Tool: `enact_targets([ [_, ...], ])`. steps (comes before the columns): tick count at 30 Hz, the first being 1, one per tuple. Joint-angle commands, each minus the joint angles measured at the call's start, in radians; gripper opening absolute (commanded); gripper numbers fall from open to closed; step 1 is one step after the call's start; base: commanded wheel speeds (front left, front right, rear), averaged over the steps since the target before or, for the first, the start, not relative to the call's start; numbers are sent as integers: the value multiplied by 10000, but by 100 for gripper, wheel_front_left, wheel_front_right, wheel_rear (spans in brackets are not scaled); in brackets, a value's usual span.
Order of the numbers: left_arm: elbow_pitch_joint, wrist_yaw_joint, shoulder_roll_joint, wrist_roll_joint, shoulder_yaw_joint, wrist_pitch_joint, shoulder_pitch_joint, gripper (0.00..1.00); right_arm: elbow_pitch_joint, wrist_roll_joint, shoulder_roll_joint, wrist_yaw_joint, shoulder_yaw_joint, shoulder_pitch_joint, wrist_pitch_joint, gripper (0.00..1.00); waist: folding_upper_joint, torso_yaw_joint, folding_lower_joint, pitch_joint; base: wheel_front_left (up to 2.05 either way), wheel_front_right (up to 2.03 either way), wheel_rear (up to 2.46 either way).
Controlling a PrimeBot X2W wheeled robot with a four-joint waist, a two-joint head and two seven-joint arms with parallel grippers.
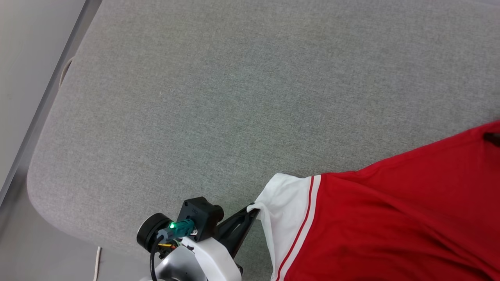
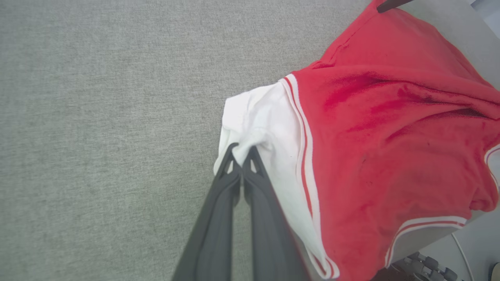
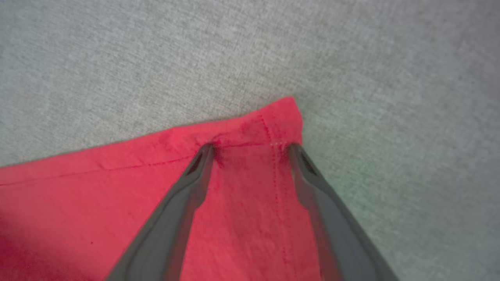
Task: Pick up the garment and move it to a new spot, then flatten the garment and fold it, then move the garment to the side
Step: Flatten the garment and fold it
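Grey woven pad (image 1: 195, 97) under everything, with grey floor (image 1: 39, 253) beyond its rounded corner. On the pad, toward the right and the near side in the head view: the shirt (image 1: 390, 218), plain red side up, one white sleeve (image 1: 283, 210) pointing left. Seems to hang a little over the near edge of the pad, judging from the left wrist view.

Closed tight on the edge of the sleeve: the left gripper (image 2: 242, 150), with white cloth bunched between its tips. Spread wide, in contrast: the right gripper (image 3: 250, 146), both tips resting on red cloth just inside a hem corner (image 3: 287, 113), nothing pinched there.

Probably the flattening step, or the very end of the moving step; hard to say which. Partly stretched between sleeve and hem, but with soft folds across the red body.

Next, most likely: to close the right gripper on the hem corner, then to draw sleeve and hem apart and away from the pad edge, so that the folds go out. Calls for a low, shallow pinch, since flat cloth on a soft pad slips easily from under the tips. Calls also for equal pull on both ends; otherwise a risk of tearing the sleeve out of the left grip, or of laying the shirt skewed.
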Motion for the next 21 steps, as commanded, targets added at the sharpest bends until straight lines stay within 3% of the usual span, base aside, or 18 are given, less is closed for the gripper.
enact_targets([
  [1, 73, -25, -76, 47, -27, -92, -71, 0, 266, -17, -21, -8, 106, 36, 57, 100, 0, 119, -2, 111, 0, 0, 0],
  [9, 234, -34, -156, 45, -65, -247, -151, 0, 657, 217, 25, -6, 747, 474, -10, 100, 0, 231, -2, 262, 0, 0, 0],
  [10, 250, -32, -165, 43, -72, -249, -162, 0, 681, 239, 14, -6, 819, 531, -47, 33, 0, 236, -2, 263, 0, 0, 0],
  [11, 269, -37, -172, 37, -73, -252, -172, 0, 701, 265, 8, -6, 857, 548, -105, 0, 0, 239, -2, 256, 0, 0, 0],
  [21, 390, 23, -23, -12, 19, -300, -156, 0, 864, 474, 88, -6, 950, -139, -1916, 0, 0, -113, -2, -425, 0, 0, 0],
])
